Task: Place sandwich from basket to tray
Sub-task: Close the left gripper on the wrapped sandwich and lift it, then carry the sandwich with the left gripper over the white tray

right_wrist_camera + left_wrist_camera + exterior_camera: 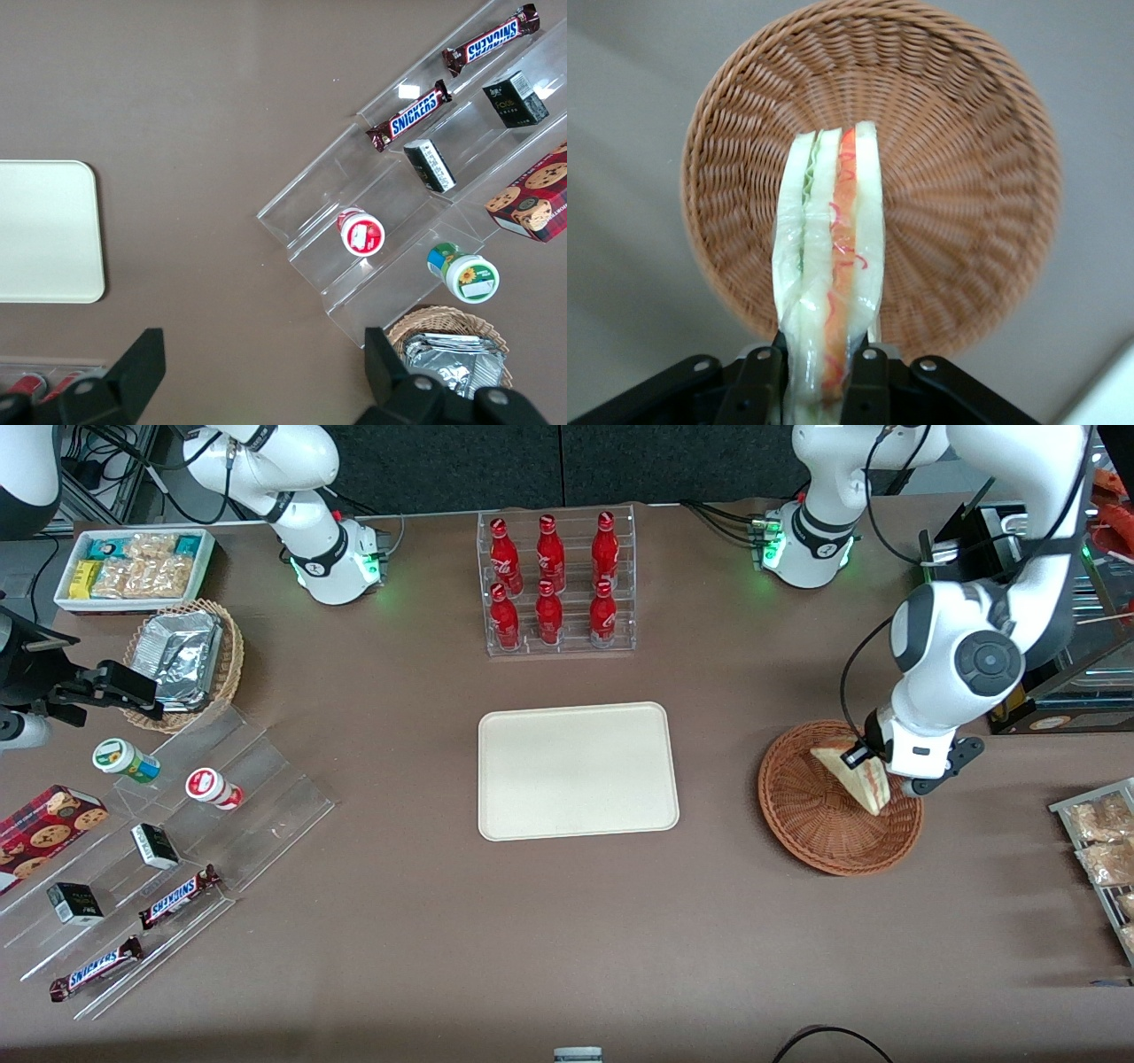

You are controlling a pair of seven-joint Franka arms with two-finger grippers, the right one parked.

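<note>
The sandwich (849, 774), a pale wedge with red, white and green filling, is clamped between my left gripper's (881, 772) fingers over the reddish-brown wicker basket (824, 824). In the left wrist view the sandwich (833, 257) stands edge-on out of the gripper (815, 385), with a black finger (868, 381) pressed on each side. The whole basket (966, 177) lies below it. The cream-white tray (576, 771) lies flat at the table's middle, beside the basket toward the parked arm's end. It also shows in the right wrist view (44, 230).
A clear rack of red bottles (556, 584) stands farther from the front camera than the tray. A tan basket of foil packs (186, 660), a white snack box (133, 567) and clear stepped shelves (177, 841) lie toward the parked arm's end. A snack-bag rack (1103, 850) lies beside the basket.
</note>
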